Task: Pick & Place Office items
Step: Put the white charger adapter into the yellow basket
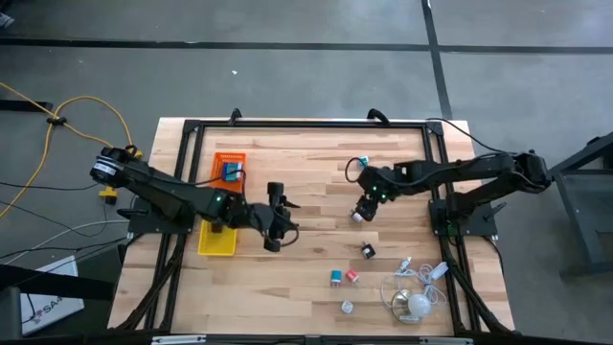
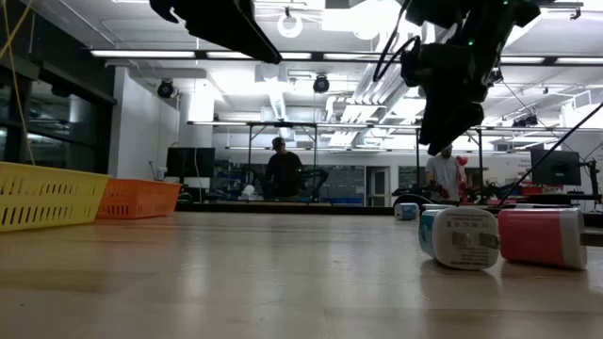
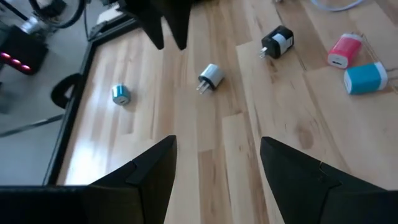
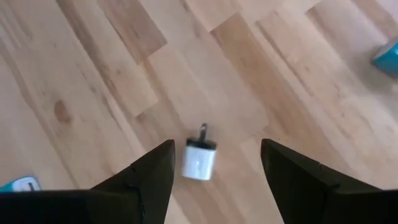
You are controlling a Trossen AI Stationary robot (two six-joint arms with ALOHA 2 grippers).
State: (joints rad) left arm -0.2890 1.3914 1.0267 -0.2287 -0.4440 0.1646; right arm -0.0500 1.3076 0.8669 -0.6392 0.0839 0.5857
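Small office items lie loose on the wooden table. A white plug block (image 4: 199, 160) lies flat under my right gripper (image 4: 217, 155), which is open and points steeply down with a finger on either side of the block, above it. Toward the near right lie a black block (image 1: 368, 250), a teal block (image 1: 336, 278), a pink block (image 1: 351, 276) and a small white block (image 1: 347, 307). My left gripper (image 1: 285, 222) hangs open and empty over the table's middle, beside the yellow tray (image 1: 217, 240). A blue item (image 1: 230, 172) lies in the orange tray (image 1: 230, 158).
A white cable bundle with a round white piece (image 1: 417, 295) lies at the near right corner. A black frame (image 1: 306, 124) runs around the table. Another small blue piece (image 3: 120, 94) lies near the far right. Bare wood lies between the two grippers. People stand in the room behind the table.
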